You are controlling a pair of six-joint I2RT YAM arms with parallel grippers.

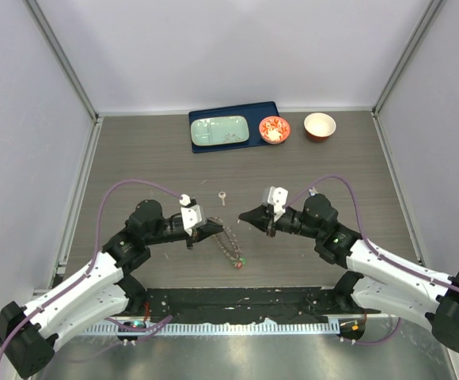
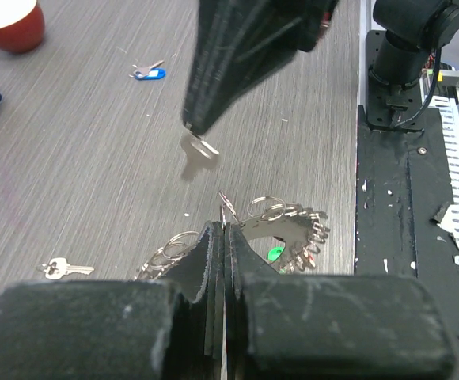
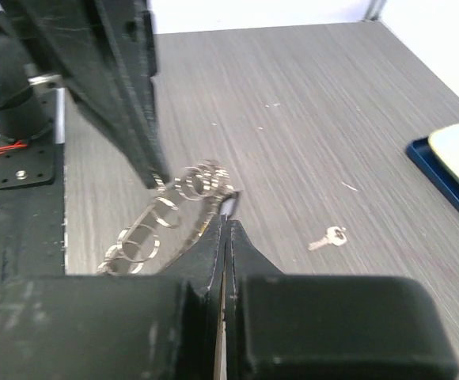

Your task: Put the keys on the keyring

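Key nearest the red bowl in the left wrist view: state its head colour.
The key has a blue head; clearest in the left wrist view.

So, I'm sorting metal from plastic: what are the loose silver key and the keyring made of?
The loose silver key: apparently bare metal, glinting bright. The keyring: seemingly grey metal with shiny wire loops; a green bit on it may be plastic.

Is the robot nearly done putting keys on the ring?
Not yet. A green-headed key already sits at the jagged dark-grey metal keyring, pinched by the left gripper. The right gripper holds a small silver key, ready to thread. A loose silver key and a blue-headed key lie waiting.
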